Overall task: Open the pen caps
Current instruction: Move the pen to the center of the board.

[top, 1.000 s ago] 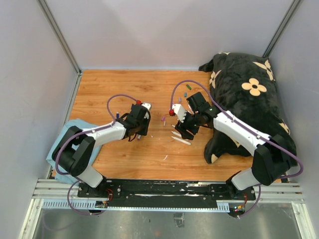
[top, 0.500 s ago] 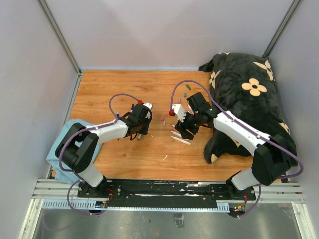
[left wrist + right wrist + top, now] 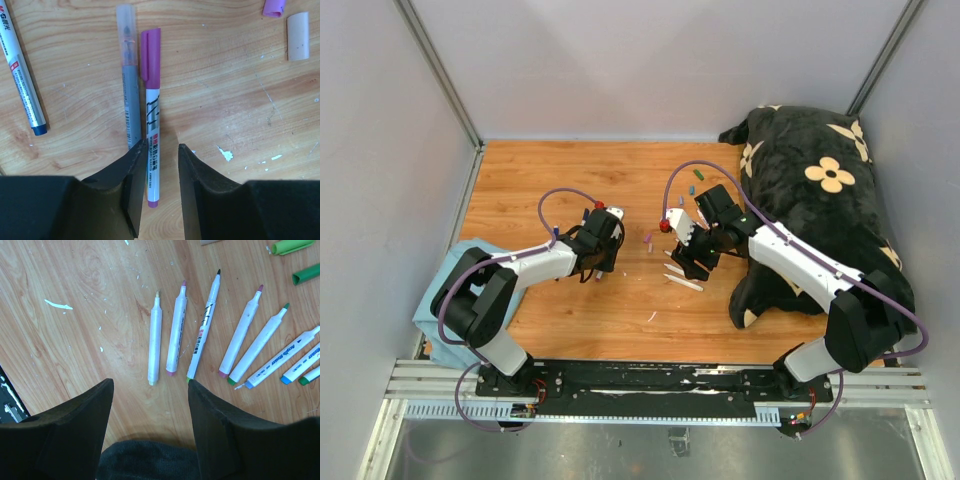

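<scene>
A white marker (image 3: 152, 125) with a purple pen cap (image 3: 150, 52) on it lies on the wooden table (image 3: 225, 100). My left gripper (image 3: 160, 147) straddles its tail end, jaws open, the marker lying close to the left finger (image 3: 132, 165). Beside the marker lies a grey pen (image 3: 130, 100) with a clear cap. Loose purple (image 3: 273, 7) and whitish (image 3: 298, 43) caps lie further off. My right gripper (image 3: 150, 382) hangs open above several uncapped pens (image 3: 177, 335), nothing between its fingers. Two loose green caps (image 3: 290, 246) lie beyond them. In the top view, the left gripper (image 3: 600, 260) and right gripper (image 3: 682, 262) flank the table's middle.
A black plush blanket with cream flowers (image 3: 820, 190) fills the right side, close to the right arm. A blue cloth (image 3: 435, 300) lies at the table's left edge. Another pen with a dark blue end (image 3: 22, 75) lies left of the grey one. White scraps (image 3: 57, 304) dot the wood.
My left gripper has shifted slightly right and lower over the purple-capped marker. The right arm has not moved.
</scene>
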Tool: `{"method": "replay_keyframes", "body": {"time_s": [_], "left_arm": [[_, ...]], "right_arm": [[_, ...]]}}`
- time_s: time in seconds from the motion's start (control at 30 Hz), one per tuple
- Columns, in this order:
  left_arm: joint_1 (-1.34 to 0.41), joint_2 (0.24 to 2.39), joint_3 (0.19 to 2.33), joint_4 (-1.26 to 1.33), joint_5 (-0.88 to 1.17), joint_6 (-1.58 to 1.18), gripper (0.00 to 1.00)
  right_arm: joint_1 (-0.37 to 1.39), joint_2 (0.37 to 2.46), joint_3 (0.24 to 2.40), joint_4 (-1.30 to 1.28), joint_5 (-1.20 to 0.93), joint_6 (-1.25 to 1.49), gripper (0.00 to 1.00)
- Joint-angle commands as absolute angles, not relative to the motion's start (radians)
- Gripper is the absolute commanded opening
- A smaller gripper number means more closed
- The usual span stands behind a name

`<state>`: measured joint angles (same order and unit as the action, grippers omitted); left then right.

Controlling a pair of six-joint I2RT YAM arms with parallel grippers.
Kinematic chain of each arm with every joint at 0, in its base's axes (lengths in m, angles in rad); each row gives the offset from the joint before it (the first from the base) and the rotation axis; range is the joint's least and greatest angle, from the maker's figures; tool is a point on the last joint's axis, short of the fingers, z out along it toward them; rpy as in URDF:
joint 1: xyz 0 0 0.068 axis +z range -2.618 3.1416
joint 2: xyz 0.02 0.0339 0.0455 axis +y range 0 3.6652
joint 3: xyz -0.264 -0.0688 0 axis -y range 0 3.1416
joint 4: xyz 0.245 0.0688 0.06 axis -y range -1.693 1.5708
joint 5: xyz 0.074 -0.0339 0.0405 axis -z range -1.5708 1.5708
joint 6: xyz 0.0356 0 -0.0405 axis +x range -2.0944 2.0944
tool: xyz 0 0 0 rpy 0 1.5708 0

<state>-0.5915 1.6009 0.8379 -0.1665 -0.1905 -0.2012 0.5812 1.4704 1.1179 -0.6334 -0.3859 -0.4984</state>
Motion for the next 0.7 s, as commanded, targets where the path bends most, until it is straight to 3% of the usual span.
{"method": "replay_keyframes", "body": {"time_s": [0.0, 0.33, 0.67], "left_arm": [[-0.597, 1.609, 0.848, -0.172, -0.193, -0.186, 0.35], [-0.597, 1.59, 0.824, -0.165, -0.134, -0.205, 0.24], [-0.608, 1.606, 0.813, -0.168, -0.129, -0.22, 0.26]], "right_arm": [[0.566, 1.468, 1.105, -0.652, -0.405, -0.514, 0.63], [0.566, 1.468, 1.106, -0.651, -0.405, -0.515, 0.62], [0.566, 1.468, 1.105, -0.652, -0.405, -0.514, 0.62]]}}
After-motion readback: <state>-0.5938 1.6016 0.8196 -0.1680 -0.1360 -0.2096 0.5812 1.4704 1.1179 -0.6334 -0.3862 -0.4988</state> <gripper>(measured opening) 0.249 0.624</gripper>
